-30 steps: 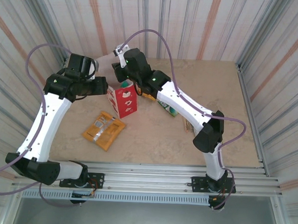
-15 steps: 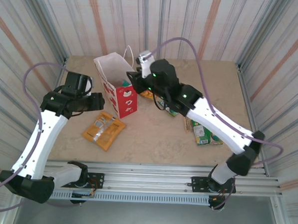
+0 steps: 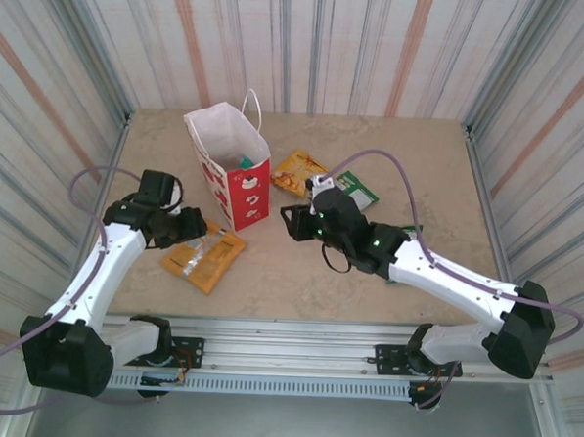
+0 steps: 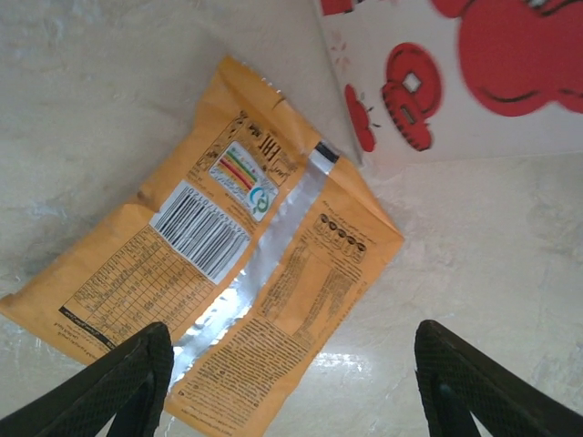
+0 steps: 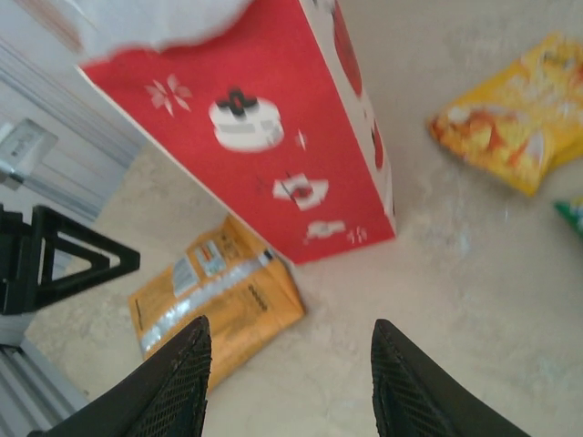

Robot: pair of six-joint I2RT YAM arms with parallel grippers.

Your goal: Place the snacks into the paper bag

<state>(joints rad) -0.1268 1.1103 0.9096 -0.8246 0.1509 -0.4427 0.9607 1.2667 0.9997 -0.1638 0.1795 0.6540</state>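
The paper bag [image 3: 237, 179] stands upright at the back left, white on top and red below, with a teal packet [image 3: 244, 161] showing inside its mouth. An orange packet [image 3: 205, 254] lies flat in front of it, back side up with a barcode [image 4: 246, 291]. My left gripper [image 3: 189, 229] hovers open over that packet's left end [image 4: 296, 391], holding nothing. My right gripper [image 3: 292, 221] is open and empty just right of the bag [image 5: 287, 382], facing its red wall [image 5: 264, 137]. A yellow-orange packet [image 3: 299, 172] and a green packet [image 3: 355, 190] lie behind the right arm.
Striped walls close in the table on three sides. The metal rail [image 3: 296, 336] with the arm bases runs along the near edge. The right forearm [image 3: 446, 276] stretches across the right half of the table, and the left gripper's black frame [image 5: 55, 259] shows beyond the orange packet.
My right gripper has drawn back from over the bag's mouth and come down somewhat, still well above the table, right of the bag. My left gripper has moved nearer, over the orange packet.
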